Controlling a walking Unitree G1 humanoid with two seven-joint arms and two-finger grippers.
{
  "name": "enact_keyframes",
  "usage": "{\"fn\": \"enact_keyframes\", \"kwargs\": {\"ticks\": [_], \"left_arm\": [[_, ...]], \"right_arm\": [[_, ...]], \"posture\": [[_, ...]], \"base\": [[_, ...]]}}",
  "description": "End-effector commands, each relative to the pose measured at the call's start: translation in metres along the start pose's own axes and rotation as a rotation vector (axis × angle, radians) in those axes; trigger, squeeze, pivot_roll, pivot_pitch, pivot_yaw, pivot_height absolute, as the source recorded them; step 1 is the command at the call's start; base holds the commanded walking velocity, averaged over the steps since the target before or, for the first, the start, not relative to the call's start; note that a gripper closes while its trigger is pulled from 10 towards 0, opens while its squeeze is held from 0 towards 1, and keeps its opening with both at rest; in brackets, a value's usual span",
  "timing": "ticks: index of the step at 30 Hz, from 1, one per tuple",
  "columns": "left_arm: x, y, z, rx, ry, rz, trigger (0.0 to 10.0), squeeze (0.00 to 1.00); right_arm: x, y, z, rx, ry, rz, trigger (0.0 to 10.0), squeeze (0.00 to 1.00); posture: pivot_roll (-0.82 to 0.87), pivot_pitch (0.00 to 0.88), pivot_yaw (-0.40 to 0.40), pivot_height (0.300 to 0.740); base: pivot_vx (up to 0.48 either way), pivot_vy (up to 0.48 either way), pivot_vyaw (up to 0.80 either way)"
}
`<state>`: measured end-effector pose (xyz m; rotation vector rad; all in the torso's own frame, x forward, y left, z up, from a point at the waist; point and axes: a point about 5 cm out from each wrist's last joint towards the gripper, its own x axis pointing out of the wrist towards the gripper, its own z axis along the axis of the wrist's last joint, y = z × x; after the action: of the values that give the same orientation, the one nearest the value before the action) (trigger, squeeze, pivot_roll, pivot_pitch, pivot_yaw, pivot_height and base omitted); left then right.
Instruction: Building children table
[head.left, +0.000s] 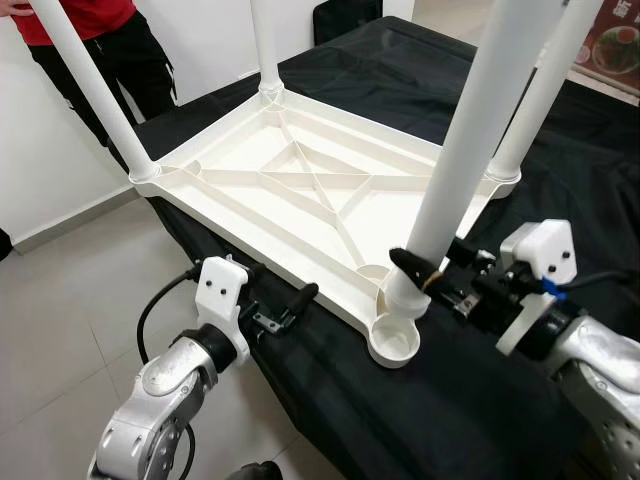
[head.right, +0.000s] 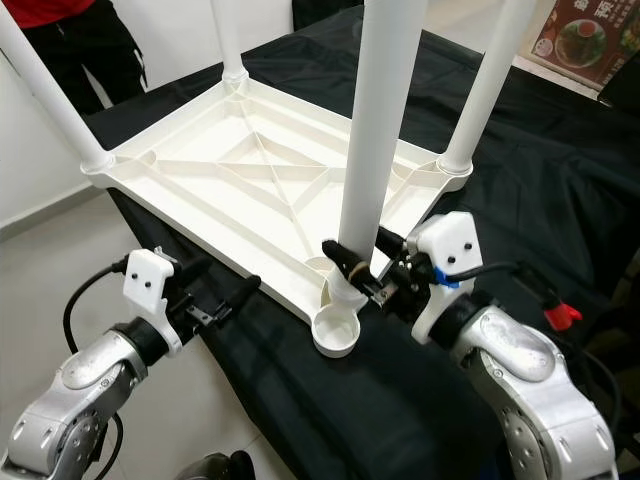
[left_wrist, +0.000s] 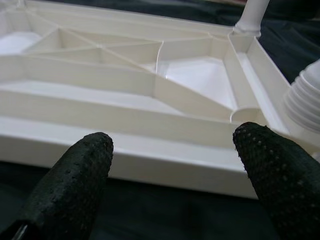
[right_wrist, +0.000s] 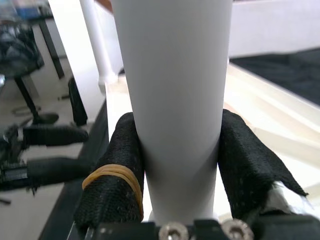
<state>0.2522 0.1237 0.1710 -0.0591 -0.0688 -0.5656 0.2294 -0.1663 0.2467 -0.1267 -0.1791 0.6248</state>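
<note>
All four white legs run out of frame at the top edge; their upper ends are unseen. The person is cut off above the waist. The framed food picture is cropped by the right edge. The right hand's far finger sits hidden behind the held leg.

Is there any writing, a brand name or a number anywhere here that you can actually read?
Poster at the far right, with a picture of a dish of food: it bears a few light characters along its top edge, too small and blurred to read.
White tabletop, its legs, the black cloth, the robot's arms: no writing that I can make out.
</note>
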Motion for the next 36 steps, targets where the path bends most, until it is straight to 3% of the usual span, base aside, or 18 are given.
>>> {"fn": "enact_keyframes", "kwargs": {"ticks": [1,13,27,36], "left_arm": [[0.0,0.002,-0.005,0.0,0.026,0.034,10.0,0.0],[0.011,0.01,0.007,0.015,-0.022,0.135,10.0,0.0],[0.015,0.008,0.005,0.019,-0.02,0.146,10.0,0.0],[0.015,0.011,0.01,0.01,-0.059,0.17,10.0,0.0]], "right_arm": [[0.004,0.003,0.003,0.031,-0.029,0.009,10.0,0.0],[0.028,0.014,0.008,0.073,-0.097,0.068,10.0,0.0],[0.034,0.017,0.004,0.069,-0.079,0.06,10.0,0.0],[0.035,0.016,0.003,0.065,-0.075,0.053,10.0,0.0]], "posture": [[-0.12,0.197,0.048,0.74],[-0.1,0.171,0.024,0.74],[-0.1,0.171,0.024,0.74],[-0.1,0.168,0.022,0.74]], "base": [[0.0,0.0,0.0],[-0.021,0.0,0.0],[-0.254,0.0,0.0],[0.0,0.0,0.0]]}}
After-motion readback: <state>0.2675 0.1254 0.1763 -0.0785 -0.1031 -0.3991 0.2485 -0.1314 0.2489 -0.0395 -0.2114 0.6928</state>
